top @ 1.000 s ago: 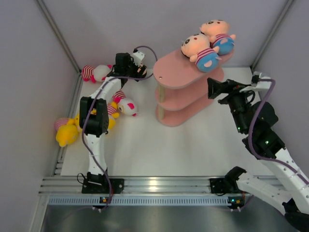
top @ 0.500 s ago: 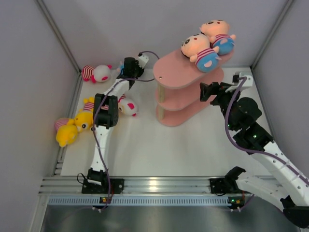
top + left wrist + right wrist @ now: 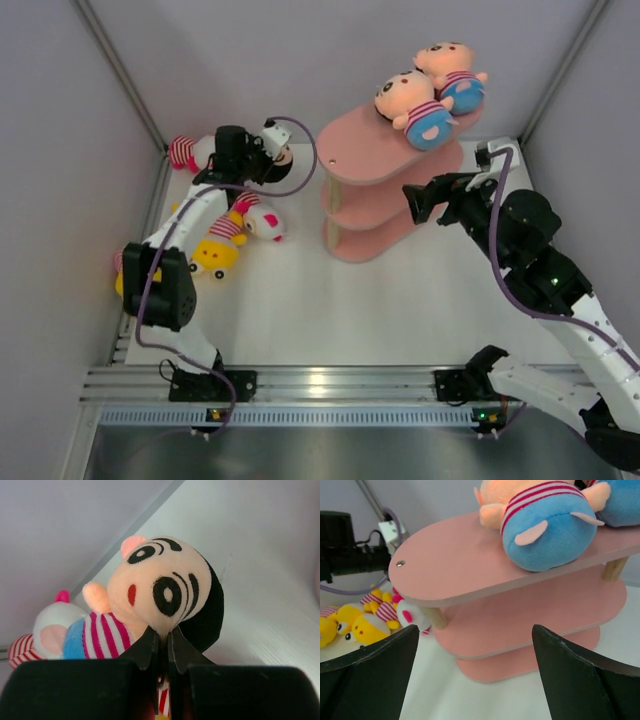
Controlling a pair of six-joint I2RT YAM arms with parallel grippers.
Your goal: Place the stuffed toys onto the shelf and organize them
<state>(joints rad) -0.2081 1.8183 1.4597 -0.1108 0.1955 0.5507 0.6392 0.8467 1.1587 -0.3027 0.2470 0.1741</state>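
Note:
My left gripper is at the back left and is shut on a peach-faced stuffed toy with black hair, pinching it at the side of the face. Behind it lies a white-faced toy in a striped shirt. The pink shelf stands at the back centre, with two peach-faced toys in blue shorts on its top board. A white-faced toy and yellow toys lie on the table left of it. My right gripper hangs open and empty beside the shelf's right end, facing its middle tier.
Grey walls close in the white table at the back and on both sides. A metal rail runs along the near edge. My left arm's elbow hangs over the toys at the far left.
The left gripper has shut on the peach-faced toy, and that arm's elbow has swung out to the left. The right gripper has moved left, closer to the shelf.

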